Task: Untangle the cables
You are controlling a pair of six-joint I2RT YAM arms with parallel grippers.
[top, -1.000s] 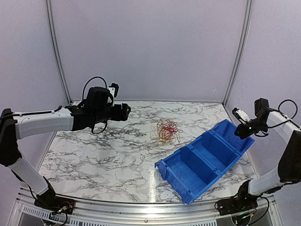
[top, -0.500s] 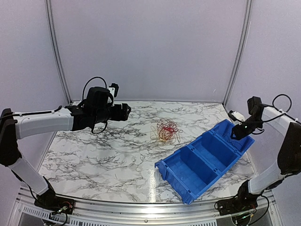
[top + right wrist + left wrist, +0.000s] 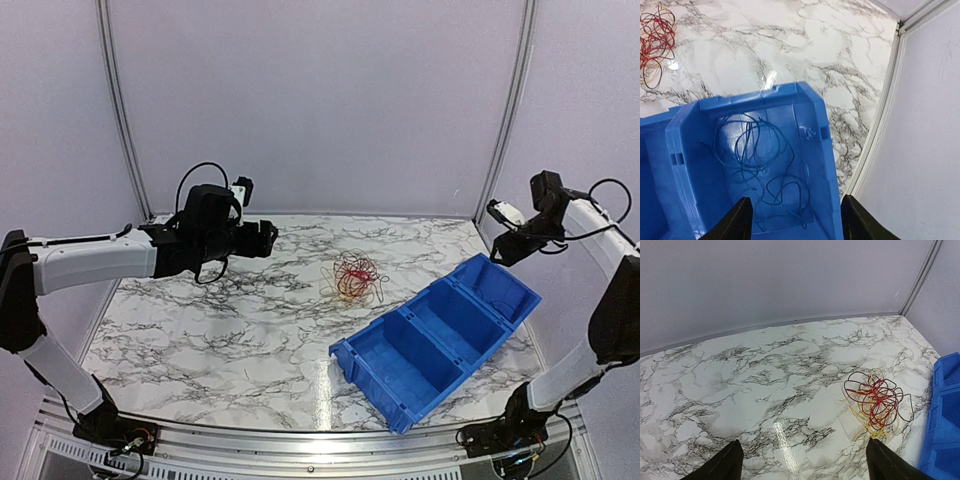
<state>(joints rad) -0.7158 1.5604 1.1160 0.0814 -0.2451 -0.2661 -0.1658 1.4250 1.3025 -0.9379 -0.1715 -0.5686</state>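
Marble table bears tangled cables and blue bin.

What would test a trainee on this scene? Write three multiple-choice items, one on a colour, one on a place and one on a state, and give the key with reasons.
1. The tangle on the table is mostly:
A. red
B. green
C. white

2. The dark blue wire lies:
A. inside the tangle
B. bare on the table
C. in an end compartment of the blue bin

3. The right hand is:
A. shut on a wire
B. open and empty
C. shut and empty

Key:
1 A, since red loops dominate the tangle, with a few yellow and dark strands.
2 C, since the right wrist view shows the wire coiled on the floor of that compartment.
3 B, since its fingers stand wide apart above the bin with nothing between them.
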